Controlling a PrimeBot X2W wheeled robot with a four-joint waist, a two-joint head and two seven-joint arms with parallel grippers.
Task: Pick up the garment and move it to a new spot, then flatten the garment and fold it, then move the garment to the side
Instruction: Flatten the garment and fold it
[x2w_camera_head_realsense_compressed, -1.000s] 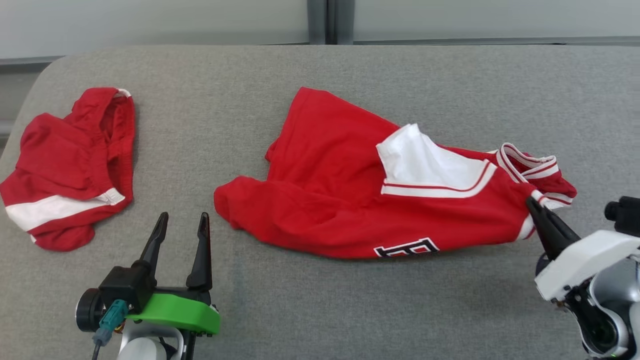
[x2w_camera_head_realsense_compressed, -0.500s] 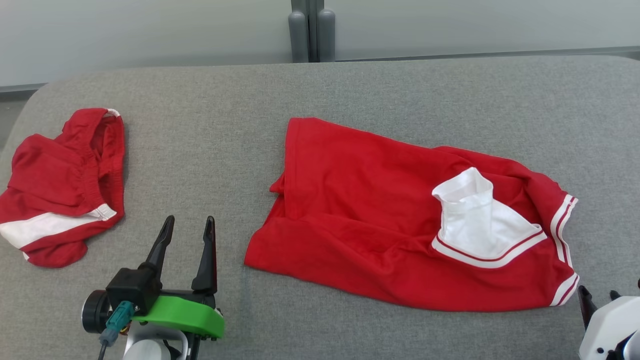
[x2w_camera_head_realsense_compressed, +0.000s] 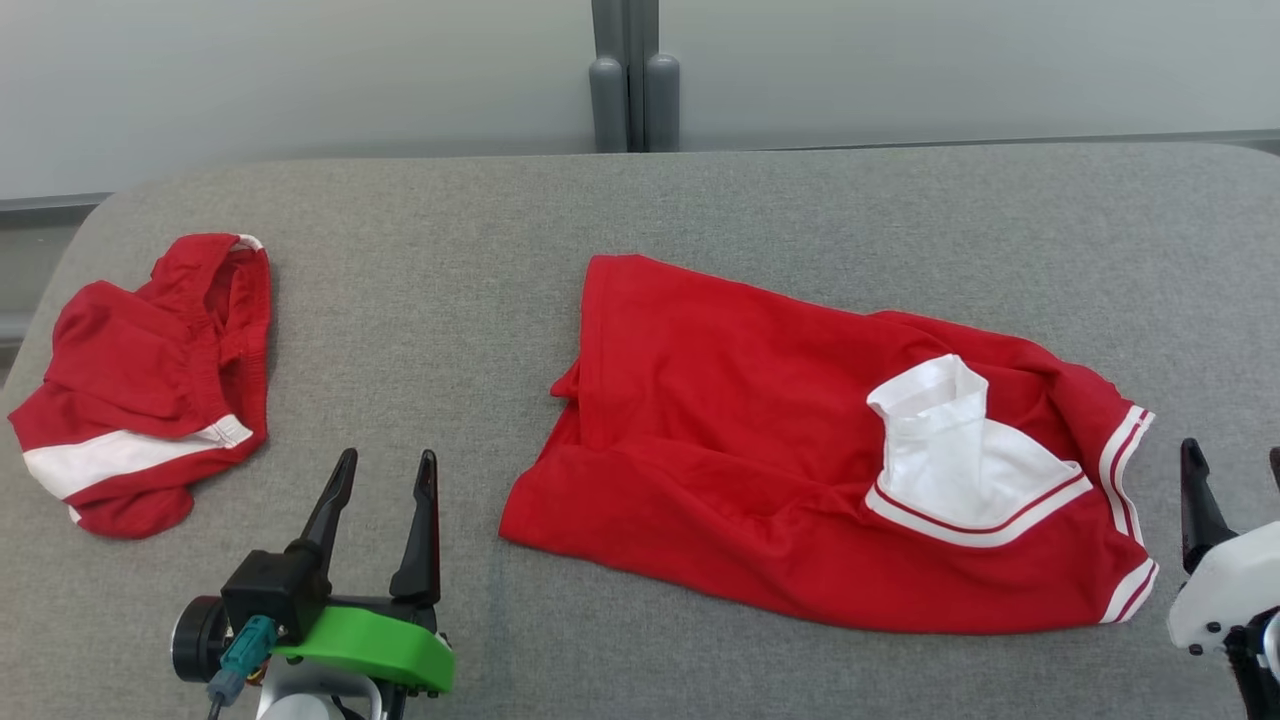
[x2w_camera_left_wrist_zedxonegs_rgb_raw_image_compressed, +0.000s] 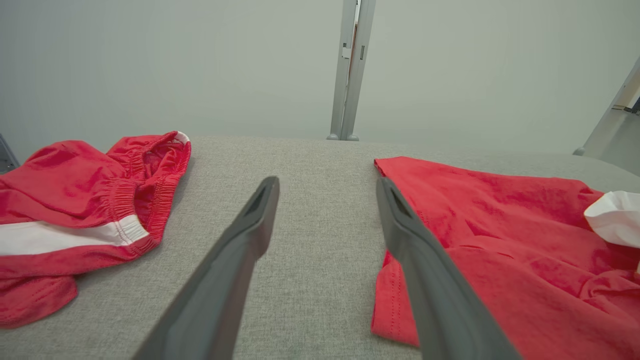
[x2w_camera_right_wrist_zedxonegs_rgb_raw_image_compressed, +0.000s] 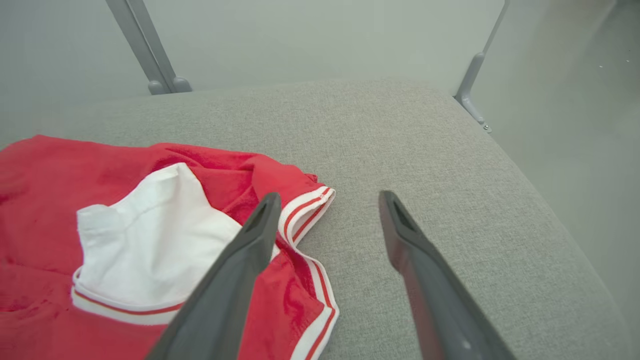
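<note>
Red jersey (x2w_camera_head_realsense_compressed: 760, 470) sprawls on the desk (x2w_camera_head_realsense_compressed: 700, 200), left end effector (x2w_camera_head_realsense_compressed: 388, 458) released at its nine o'clock, right end effector (x2w_camera_head_realsense_compressed: 1232, 455) released at three.

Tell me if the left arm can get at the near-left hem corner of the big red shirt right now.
Probably yes. The left gripper is open and holds nothing, and only bare grey table lies between it and the near-left corner of the red shirt. The red shorts lie on its other side.

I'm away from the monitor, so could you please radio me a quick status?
Left gripper open, right gripper open, both empty. Red jersey lying rumpled on grey table, not folded. Red shorts far left, clear.
</note>
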